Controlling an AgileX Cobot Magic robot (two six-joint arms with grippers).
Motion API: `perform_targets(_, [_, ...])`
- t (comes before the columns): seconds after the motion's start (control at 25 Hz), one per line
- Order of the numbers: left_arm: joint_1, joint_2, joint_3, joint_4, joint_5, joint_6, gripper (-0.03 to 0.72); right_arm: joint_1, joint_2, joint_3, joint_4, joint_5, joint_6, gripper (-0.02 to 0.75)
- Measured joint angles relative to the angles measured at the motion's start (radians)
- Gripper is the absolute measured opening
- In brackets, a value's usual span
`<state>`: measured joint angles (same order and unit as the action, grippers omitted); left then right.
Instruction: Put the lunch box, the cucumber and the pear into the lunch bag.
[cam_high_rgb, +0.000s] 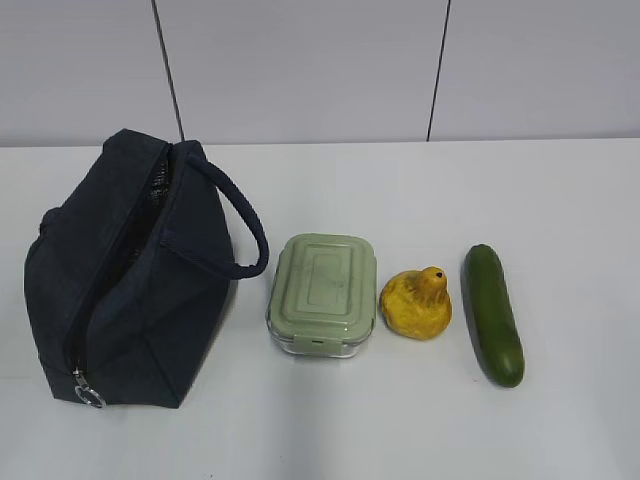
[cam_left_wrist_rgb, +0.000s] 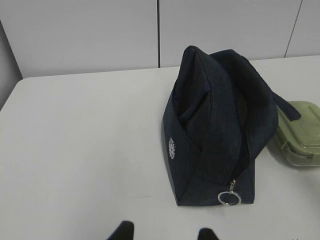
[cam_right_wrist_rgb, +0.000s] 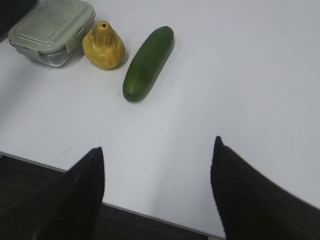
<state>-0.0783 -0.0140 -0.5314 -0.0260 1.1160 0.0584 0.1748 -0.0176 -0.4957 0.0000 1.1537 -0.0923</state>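
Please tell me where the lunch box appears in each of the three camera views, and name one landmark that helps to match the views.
Exterior view: the lunch box sits at centre, between the lunch bag and the pear.
Left wrist view: at the right edge, partly cut off, just behind the bag's right side.
Right wrist view: top left corner, beside the pear.
Shared landmark: the box's pale green clip lid appears in all three views.

You've got bright, even light from above; the worktop (cam_high_rgb: 420, 420) shows no glare. Shadows stay soft and short beside the lunch bag (cam_high_rgb: 130, 280). Everything's sharp except the fingers of both end effectors, dark and blurred.
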Motion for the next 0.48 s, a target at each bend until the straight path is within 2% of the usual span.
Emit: perform_targets(0.48, [0.0, 0.0, 0.0, 0.0, 0.0, 0.0, 0.242, 0.0, 0.0, 0.0, 0.0, 0.0, 0.0, 0.517])
